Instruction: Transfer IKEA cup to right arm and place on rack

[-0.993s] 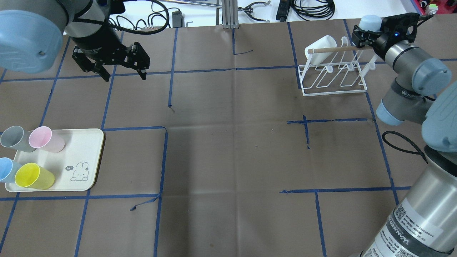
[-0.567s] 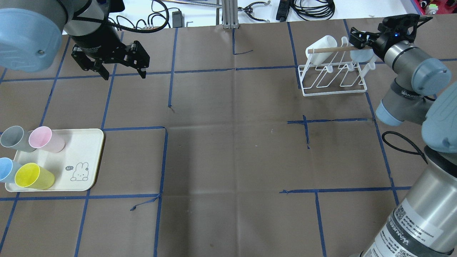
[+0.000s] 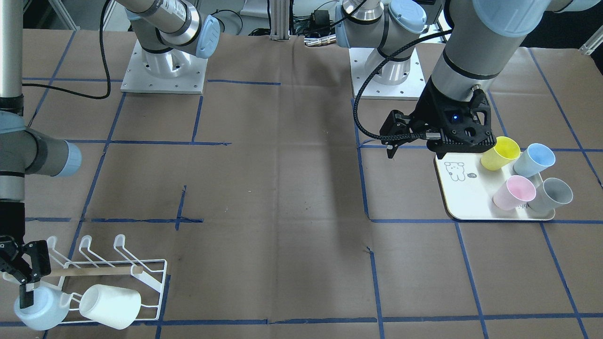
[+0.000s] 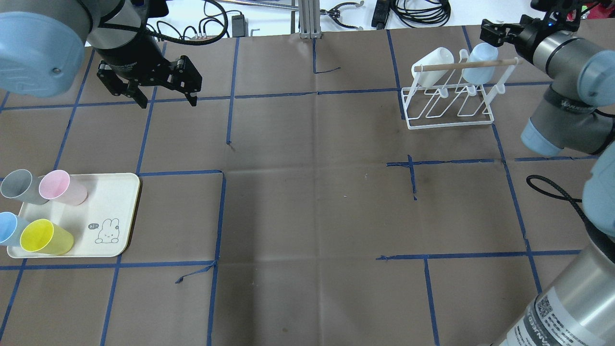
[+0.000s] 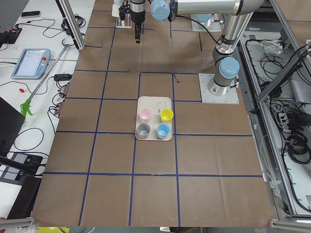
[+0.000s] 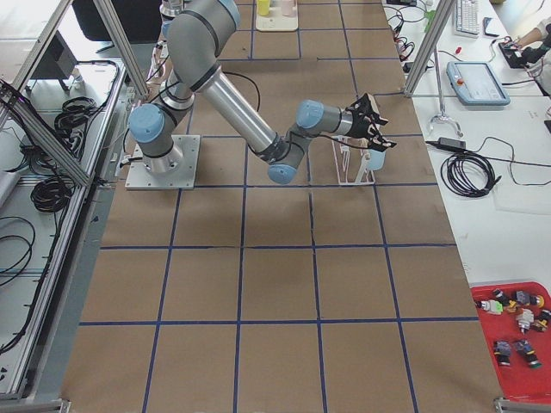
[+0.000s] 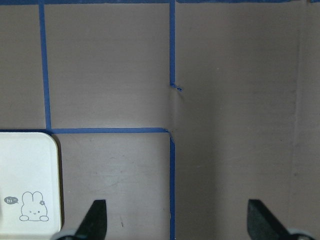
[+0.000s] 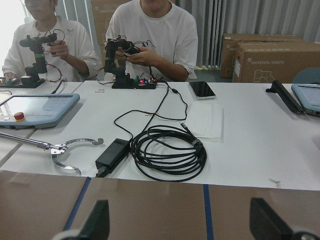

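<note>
The white wire rack [image 4: 449, 108] stands at the far right, with a wooden dowel handle [image 4: 466, 65]. A light-blue cup [image 4: 480, 62] hangs upturned on a prong beside a white cup [image 4: 432, 62]; both also show in the front view, blue cup [image 3: 40, 308] and white cup [image 3: 110, 306]. My right gripper [image 4: 492, 30] is open and empty, just behind and above the blue cup; its wrist view [image 8: 180, 225] shows nothing between the fingertips. My left gripper [image 4: 168, 102] is open and empty above the table at the far left, and its wrist view [image 7: 177, 220] shows table and a corner of the tray.
A cream tray [image 4: 115, 192] with a rabbit drawing lies at the near left and holds grey [image 4: 17, 186], pink [image 4: 60, 187], blue [image 4: 9, 228] and yellow [image 4: 43, 237] cups. Blue tape lines cross the brown table. Cables and operators are beyond the far edge.
My right gripper lowered the light-blue cup onto the rack, let go of it and drew back behind the rack. The cup now hangs on a prong. The left arm barely moved.
</note>
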`<state>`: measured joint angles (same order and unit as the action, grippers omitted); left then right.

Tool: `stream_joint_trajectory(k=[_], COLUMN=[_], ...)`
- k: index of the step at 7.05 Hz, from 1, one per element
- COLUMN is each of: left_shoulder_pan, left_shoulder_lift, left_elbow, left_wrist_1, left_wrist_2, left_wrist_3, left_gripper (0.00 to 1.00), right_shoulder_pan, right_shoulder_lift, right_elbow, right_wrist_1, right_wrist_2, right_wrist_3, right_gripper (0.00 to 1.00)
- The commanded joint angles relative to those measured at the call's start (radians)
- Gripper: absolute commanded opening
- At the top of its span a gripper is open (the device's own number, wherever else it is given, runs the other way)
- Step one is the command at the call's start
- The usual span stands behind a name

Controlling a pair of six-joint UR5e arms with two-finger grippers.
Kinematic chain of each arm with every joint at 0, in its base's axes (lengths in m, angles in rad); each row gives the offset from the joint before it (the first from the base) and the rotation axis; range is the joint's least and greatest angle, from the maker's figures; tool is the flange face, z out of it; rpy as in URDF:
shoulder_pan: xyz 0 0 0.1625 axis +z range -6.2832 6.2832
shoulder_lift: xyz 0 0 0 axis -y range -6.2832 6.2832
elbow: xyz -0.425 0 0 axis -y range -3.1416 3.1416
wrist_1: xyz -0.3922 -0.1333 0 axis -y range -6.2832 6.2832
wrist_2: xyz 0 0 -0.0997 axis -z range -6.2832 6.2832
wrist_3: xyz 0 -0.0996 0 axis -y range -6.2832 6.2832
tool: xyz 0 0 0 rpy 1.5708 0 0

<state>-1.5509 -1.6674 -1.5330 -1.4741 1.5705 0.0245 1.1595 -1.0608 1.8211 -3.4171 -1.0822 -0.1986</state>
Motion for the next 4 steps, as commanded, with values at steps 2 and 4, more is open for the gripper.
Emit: stream_joint_trajectory(k=[2,4], left_shoulder_pan=[0.0,0.0], left_shoulder_lift=[0.0,0.0], left_elbow=[0.001,-0.001], left_wrist_1=[0.0,0.0], left_wrist_2=[-0.001,-0.001], left_wrist_3=[-0.003,-0.003], left_gripper=[1.0,1.0], right_shoulder_pan=[0.014,0.066], right_shoulder_lift=[-0.212,-0.277], right_elbow=[0.001,0.0], right_wrist_1=[0.45,0.687], right_wrist_2=[-0.062,-0.155], right_wrist_3=[-0.007,-0.01], right_gripper=[1.0,1.0])
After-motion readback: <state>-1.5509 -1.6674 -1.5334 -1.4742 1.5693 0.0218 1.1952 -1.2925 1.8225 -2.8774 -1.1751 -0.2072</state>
